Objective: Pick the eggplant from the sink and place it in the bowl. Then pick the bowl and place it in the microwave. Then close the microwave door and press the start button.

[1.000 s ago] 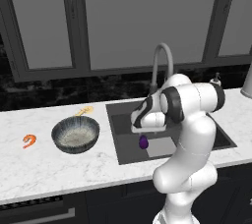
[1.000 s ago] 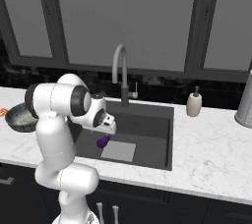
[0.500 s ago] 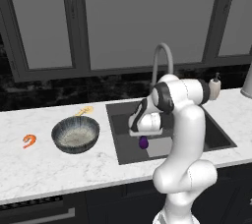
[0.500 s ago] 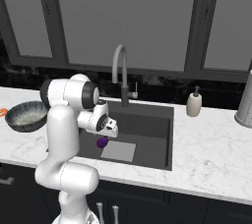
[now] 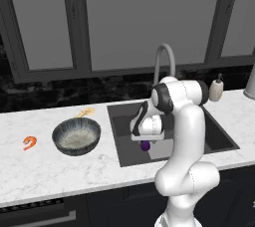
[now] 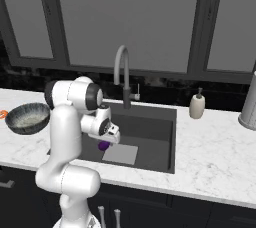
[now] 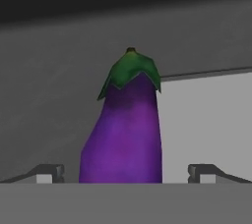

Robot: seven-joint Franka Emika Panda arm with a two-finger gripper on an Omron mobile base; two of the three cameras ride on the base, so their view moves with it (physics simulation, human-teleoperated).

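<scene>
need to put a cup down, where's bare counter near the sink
Bare marble lies between the shrimp and the bowl, and right of the sink in front of the soap bottle. The sink's left half is crowded: open gripper over the eggplant.

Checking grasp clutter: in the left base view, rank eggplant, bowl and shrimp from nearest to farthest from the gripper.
1. Small glossy purple eggplant, in the sink directly under the gripper.
2. Round dark grey ribbed bowl, on the counter left of the sink.
3. Orange curled shrimp, far left on the counter.

text: none legible | labels: none | brands: none | numbers: none | signs: none
</scene>
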